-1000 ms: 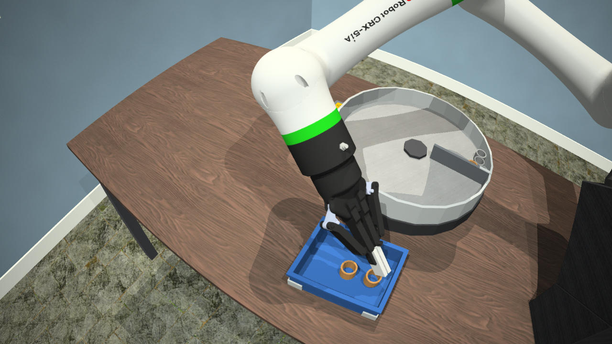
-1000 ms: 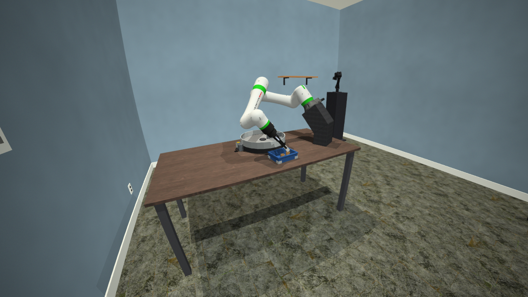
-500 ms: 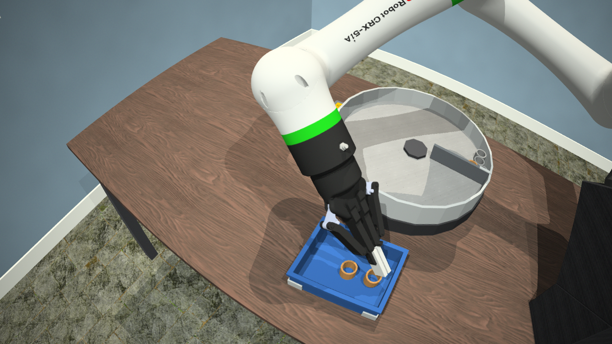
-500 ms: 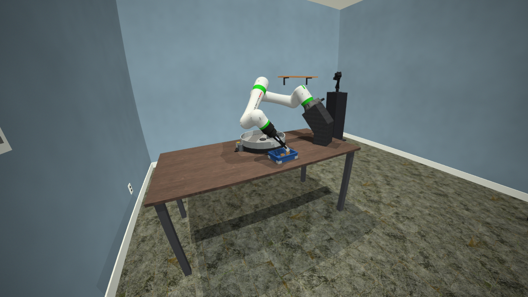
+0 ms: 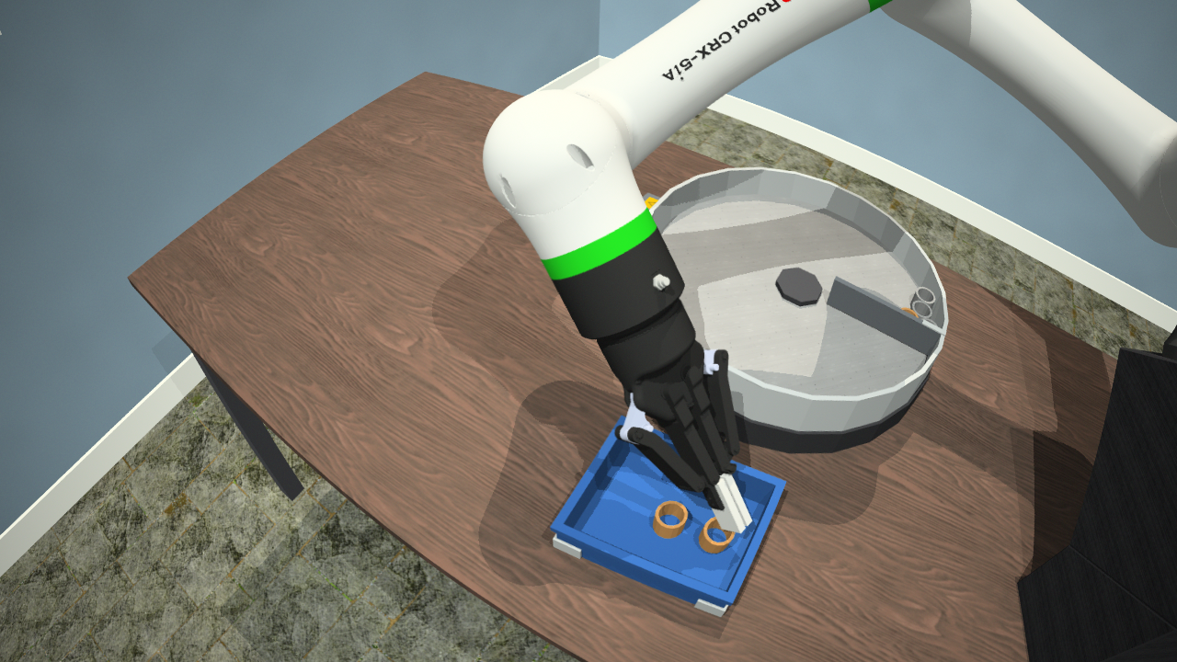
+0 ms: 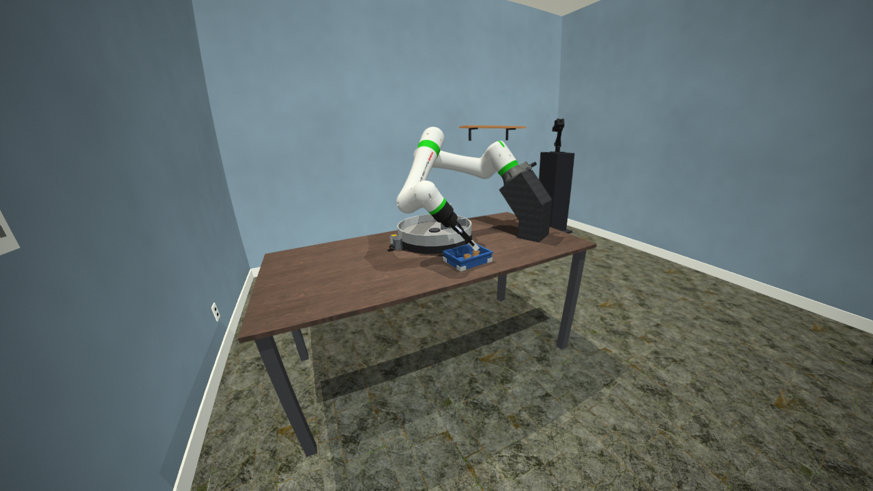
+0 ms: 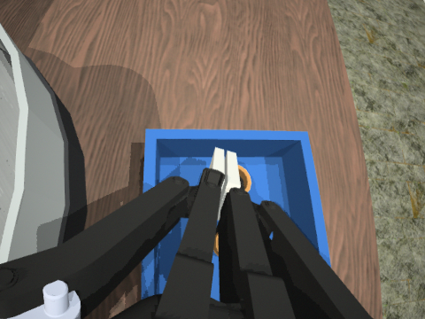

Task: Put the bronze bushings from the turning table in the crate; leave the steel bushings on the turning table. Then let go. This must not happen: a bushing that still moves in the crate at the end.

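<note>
The gripper is low in the blue crate, at the bottom of the top view. Its jaws look pinched on the side of one bronze ring. Another bushing sits beside it. This looks like the putting-down step. Next, the jaws should open gently, then go up. On the right of the turning table, a bit of bronze peeks out by two steel rings, so one more trip seems due.
</note>
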